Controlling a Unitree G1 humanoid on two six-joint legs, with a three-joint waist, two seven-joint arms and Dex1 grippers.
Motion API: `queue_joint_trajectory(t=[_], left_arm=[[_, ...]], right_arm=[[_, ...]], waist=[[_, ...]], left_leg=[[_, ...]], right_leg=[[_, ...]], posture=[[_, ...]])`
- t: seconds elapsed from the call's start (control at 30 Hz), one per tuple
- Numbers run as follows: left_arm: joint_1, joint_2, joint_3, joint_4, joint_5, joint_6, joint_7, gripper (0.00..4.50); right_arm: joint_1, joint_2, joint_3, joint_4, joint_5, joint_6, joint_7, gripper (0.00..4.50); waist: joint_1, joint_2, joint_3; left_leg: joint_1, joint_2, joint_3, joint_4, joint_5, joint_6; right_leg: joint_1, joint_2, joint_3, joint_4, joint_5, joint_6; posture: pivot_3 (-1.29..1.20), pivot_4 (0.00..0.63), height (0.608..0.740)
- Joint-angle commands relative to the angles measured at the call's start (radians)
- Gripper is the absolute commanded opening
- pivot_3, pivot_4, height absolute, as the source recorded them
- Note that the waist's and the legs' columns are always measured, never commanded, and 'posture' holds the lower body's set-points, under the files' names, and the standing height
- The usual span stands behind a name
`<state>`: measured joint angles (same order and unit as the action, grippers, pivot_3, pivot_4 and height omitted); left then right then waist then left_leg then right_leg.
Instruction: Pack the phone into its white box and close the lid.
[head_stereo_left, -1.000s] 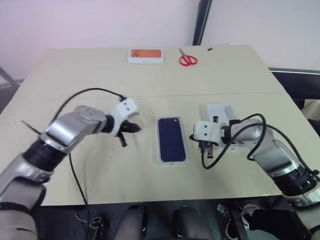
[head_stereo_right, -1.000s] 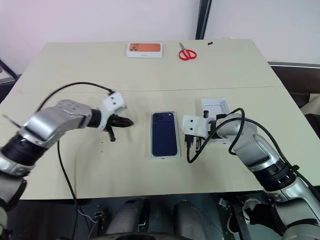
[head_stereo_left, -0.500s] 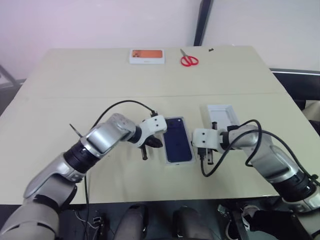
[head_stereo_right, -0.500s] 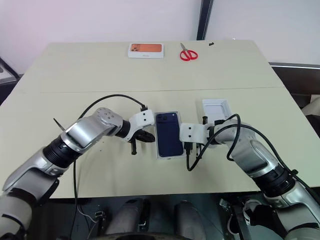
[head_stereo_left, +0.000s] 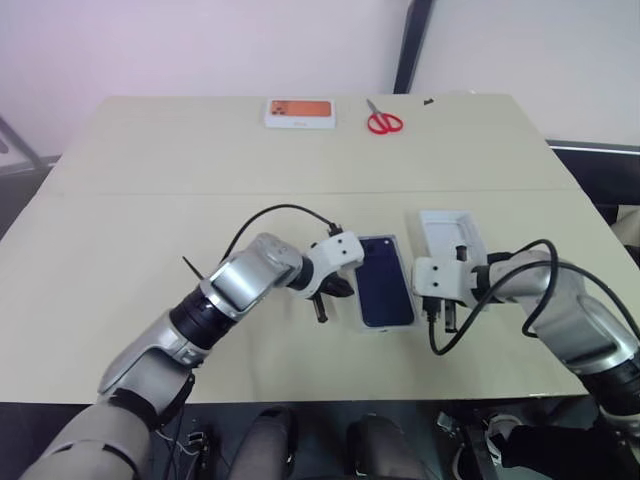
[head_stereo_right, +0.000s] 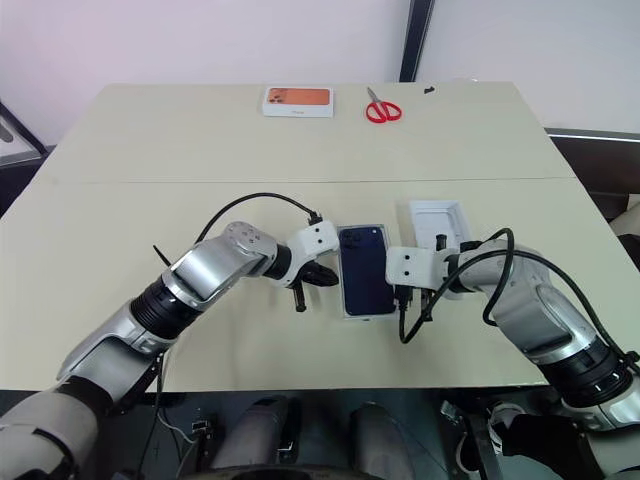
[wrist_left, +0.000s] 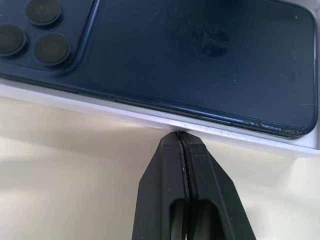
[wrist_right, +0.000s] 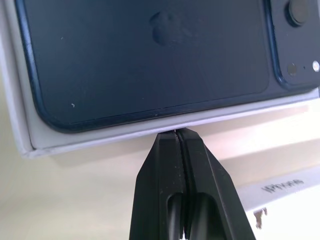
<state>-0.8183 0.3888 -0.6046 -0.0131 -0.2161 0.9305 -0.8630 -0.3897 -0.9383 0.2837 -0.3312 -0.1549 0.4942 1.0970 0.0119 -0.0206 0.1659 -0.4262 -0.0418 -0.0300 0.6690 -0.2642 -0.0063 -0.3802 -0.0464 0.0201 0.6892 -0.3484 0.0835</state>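
The open box base lies near the table's front, holding a dark blue phone with a camera cluster (wrist_left: 35, 30). The phone and the white box are in view. My left gripper (head_stereo_left: 348, 289) is shut, and its tip (wrist_left: 180, 134) touches the base's left long edge. My right gripper (head_stereo_right: 398, 296) is also shut, with its tip (wrist_right: 176, 131) against the base's right long edge (wrist_right: 150, 132). Neither gripper holds anything.
The white lid (head_stereo_left: 445, 232) lies upturned just right of the base, close behind my right gripper. A white box with an orange picture (head_stereo_left: 300, 112) and red scissors (head_stereo_left: 384, 121) sit at the table's far edge.
My left arm swung right until its shut tip met the base's left edge. The base slid right, closer to the white lid. My right gripper backed off to the right with it.
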Motion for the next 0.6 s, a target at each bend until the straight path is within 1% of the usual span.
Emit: queue_joint_trajectory(t=[0.03, 0.3, 0.43, 0.47, 0.57, 0.6], left_arm=[[-0.001, -0.037, 0.010, -0.007, -0.001, -0.009, -0.007, 0.04], [0.005, -0.023, 0.039, 0.008, 0.014, -0.009, -0.005, 0.04], [0.017, -0.005, 0.050, -0.008, 0.014, -0.002, -0.007, 0.04], [0.020, 0.000, 0.054, -0.011, 0.014, 0.000, -0.007, 0.04], [0.032, 0.024, 0.082, -0.027, 0.010, 0.010, -0.006, 0.04], [0.038, 0.035, 0.098, -0.033, 0.006, 0.013, -0.004, 0.01]], right_arm=[[-0.012, 0.000, -0.023, -0.046, 0.018, -0.018, 0.004, 0.00], [-0.005, -0.015, -0.019, -0.027, 0.008, -0.033, 0.015, 0.00], [-0.005, -0.032, -0.038, -0.008, 0.008, -0.047, 0.013, 0.00], [-0.009, -0.033, -0.048, -0.004, 0.016, -0.043, 0.012, 0.00], [-0.027, -0.035, -0.090, -0.012, 0.071, -0.006, 0.034, 0.00], [-0.034, -0.036, -0.107, -0.020, 0.095, 0.013, 0.046, 0.26]], waist=[[0.001, 0.000, 0.000], [0.000, 0.000, 0.000], [0.000, 0.000, 0.000], [0.000, 0.000, 0.000], [-0.001, 0.000, 0.000], [-0.002, 0.000, 0.000]], left_leg=[[0.000, 0.000, 0.000, 0.000, 0.000, 0.000], [0.000, 0.000, 0.000, 0.000, 0.000, 0.000], [0.000, 0.000, 0.000, 0.000, 0.001, -0.002], [0.000, 0.000, 0.000, 0.000, 0.002, -0.004], [0.000, 0.000, 0.000, 0.000, 0.002, -0.004], [0.000, 0.000, 0.000, 0.000, 0.002, -0.004]], right_leg=[[0.000, 0.000, 0.000, 0.000, 0.000, 0.000], [0.000, 0.000, 0.000, 0.000, 0.000, 0.000], [0.000, 0.000, 0.000, 0.000, 0.000, 0.000], [0.000, 0.000, 0.000, 0.000, 0.000, 0.000], [0.000, 0.000, 0.000, 0.000, 0.000, 0.000], [0.000, 0.000, 0.000, 0.000, 0.000, 0.000]], posture=[[0.00, 0.150, 0.740], [0.00, 0.150, 0.740], [0.00, 0.150, 0.740], [0.00, 0.150, 0.740], [0.00, 0.150, 0.740], [0.00, 0.150, 0.740]])
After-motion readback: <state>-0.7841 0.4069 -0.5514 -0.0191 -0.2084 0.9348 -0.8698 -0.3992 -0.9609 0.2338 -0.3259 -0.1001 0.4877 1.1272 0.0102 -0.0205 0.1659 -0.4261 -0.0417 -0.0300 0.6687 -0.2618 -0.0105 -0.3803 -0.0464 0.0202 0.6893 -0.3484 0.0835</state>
